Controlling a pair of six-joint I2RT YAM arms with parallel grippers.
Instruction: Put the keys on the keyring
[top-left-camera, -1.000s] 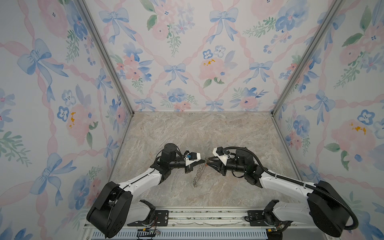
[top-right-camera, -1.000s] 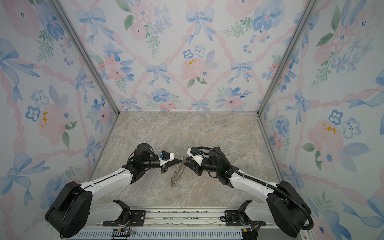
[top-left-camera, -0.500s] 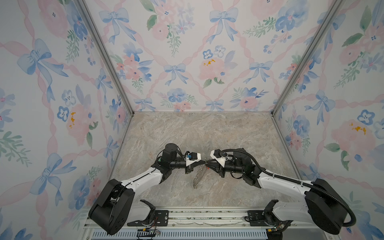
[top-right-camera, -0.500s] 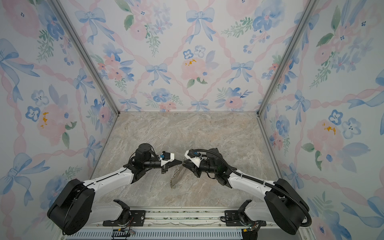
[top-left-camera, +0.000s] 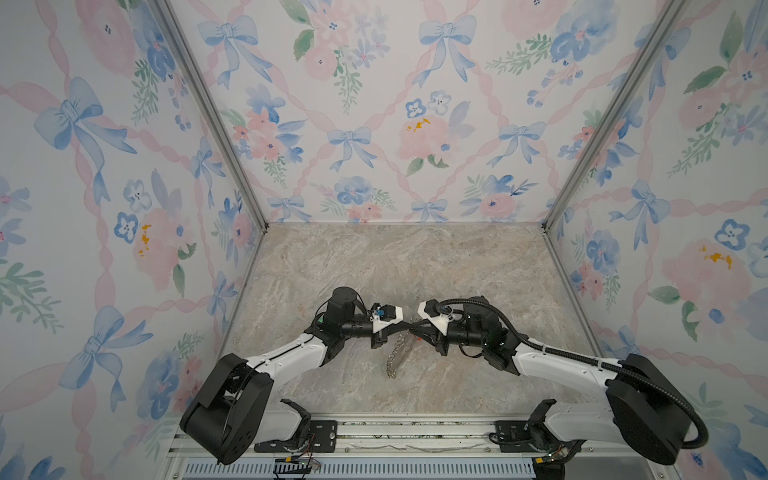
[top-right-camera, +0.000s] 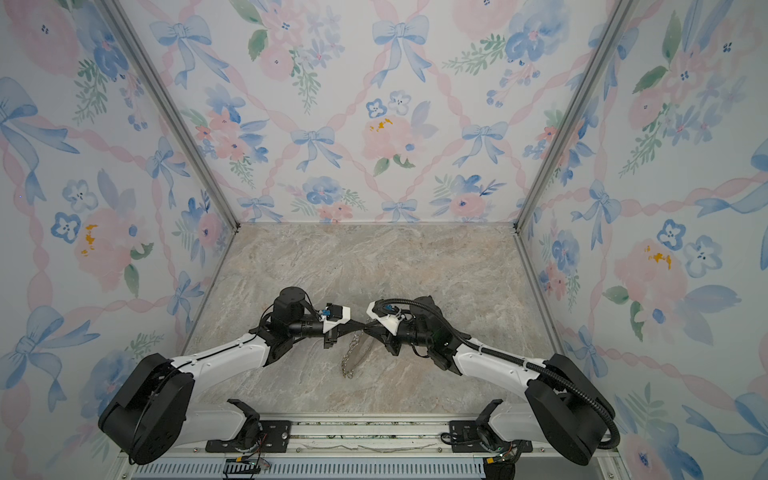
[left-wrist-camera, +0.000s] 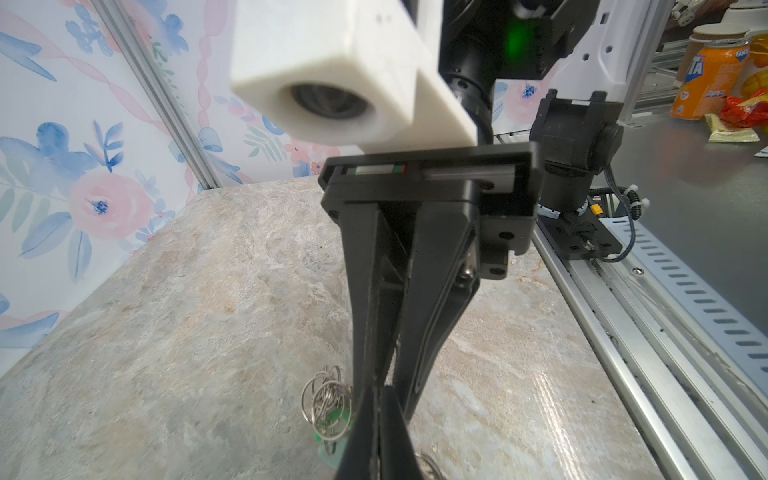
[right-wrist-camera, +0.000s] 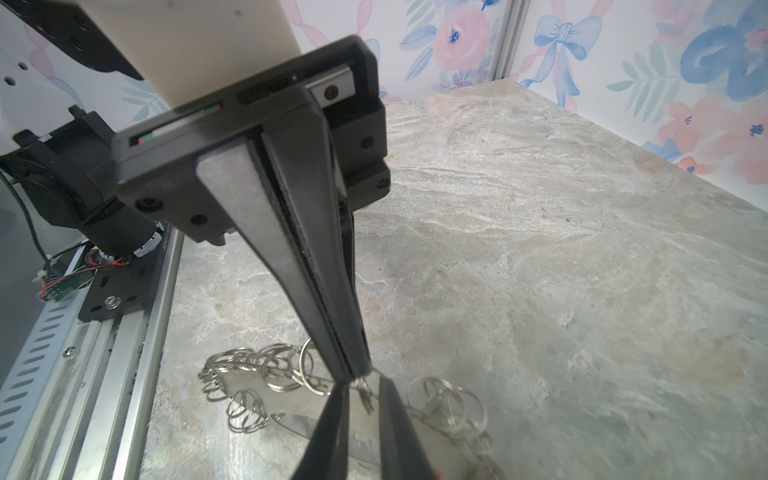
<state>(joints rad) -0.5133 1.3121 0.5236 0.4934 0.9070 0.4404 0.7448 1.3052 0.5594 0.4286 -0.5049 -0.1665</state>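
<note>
Two pincers met tip to tip above the front middle of the marbled tabletop (top-left-camera: 374, 266), with the keyring (top-left-camera: 398, 353) hanging where they came together. My left pincer (left-wrist-camera: 379, 399) was pressed fully together, clamped on the keyring at its upper rim. In both top views the grey plate slanted down from that grip toward the front rail (top-left-camera: 415, 432). I could not tell whether its low end touched the tabletop. From the right wrist I saw the small wire rings (right-wrist-camera: 232, 374) bunched along the plate's edge. My right pincer (right-wrist-camera: 364, 381) faced the left one. Its fingers stood a narrow gap apart with one wire ring lying in that gap, and I could not tell whether they were gripping it. A green key (left-wrist-camera: 326, 449) sat among the rings just beside the left pincer's tips.
</note>
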